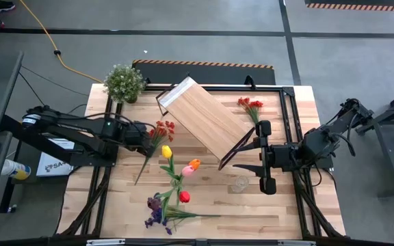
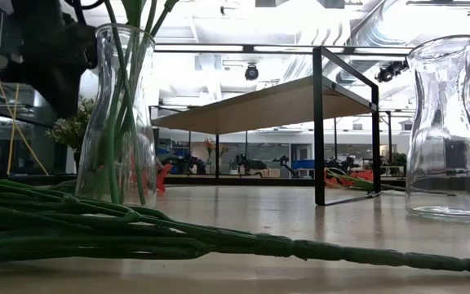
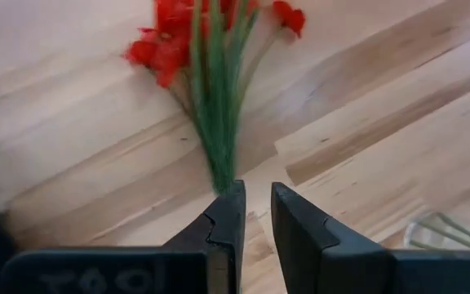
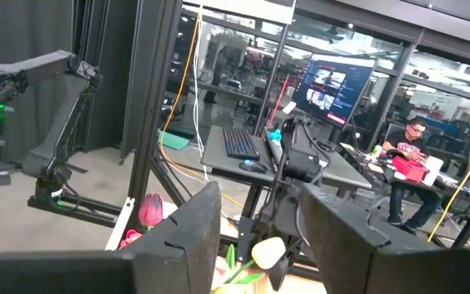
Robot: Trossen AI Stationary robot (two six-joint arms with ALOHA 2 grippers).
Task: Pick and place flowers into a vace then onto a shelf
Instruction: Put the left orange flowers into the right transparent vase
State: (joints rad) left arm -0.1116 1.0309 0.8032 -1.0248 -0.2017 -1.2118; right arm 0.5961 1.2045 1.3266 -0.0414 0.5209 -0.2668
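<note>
While fingers (image 3: pixel 223 233) gape slightly, left gripper (image 3: pixel 254 204) by red spray (image 3: pixel 194 49); box (image 1: pixel 53 165) perhaps "SA"

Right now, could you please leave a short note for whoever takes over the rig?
Left gripper: at the stems of the red spray.
Right gripper: open, empty, near the empty vase.
Done: some stems stand in the other vase.
Loose on the table: purple spray, second red spray.
Shelf: nothing on it.
Left: finish filling the vase, then set it on the shelf.
</note>
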